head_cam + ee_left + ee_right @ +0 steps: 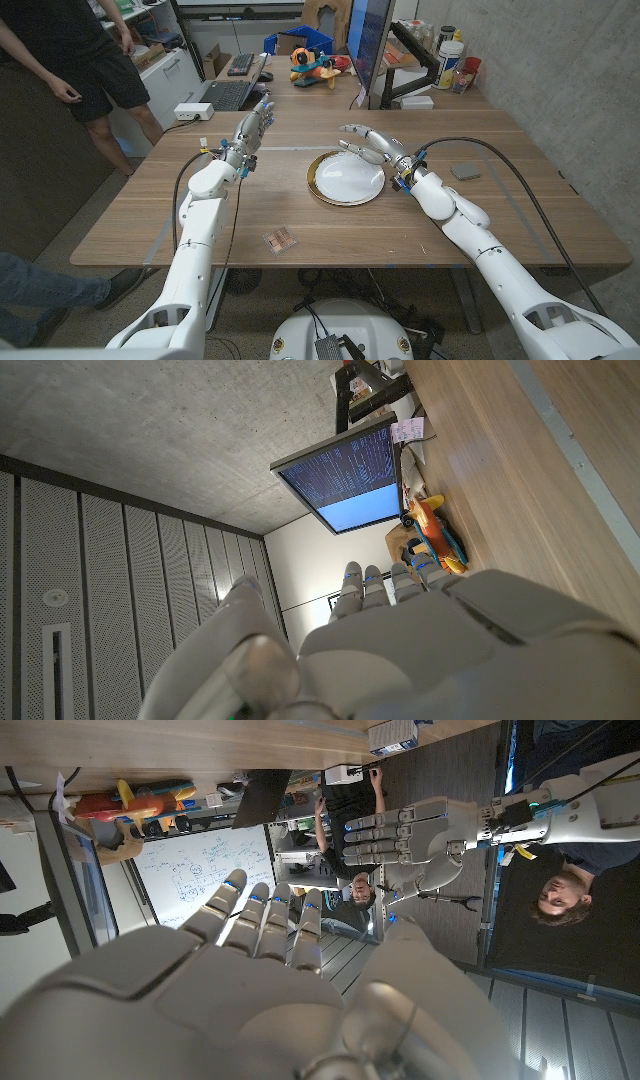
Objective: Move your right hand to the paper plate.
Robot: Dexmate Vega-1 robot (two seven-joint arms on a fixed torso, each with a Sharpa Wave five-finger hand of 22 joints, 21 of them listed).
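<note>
Right hand (372, 143) open, fingers spread over far rim of plate (330, 194); plate bare. Left hand (248, 135) open, holding nothing.

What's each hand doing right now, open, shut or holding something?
Left hand: open, fingers extended, holding nothing.
Right hand: open, at the paper plate's far rim, holding nothing.

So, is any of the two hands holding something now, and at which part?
Nothing is held. The right hand is open with spread fingers over the far edge of the paper plate; the left hand is open too, with straight fingers and nothing in it.
</note>
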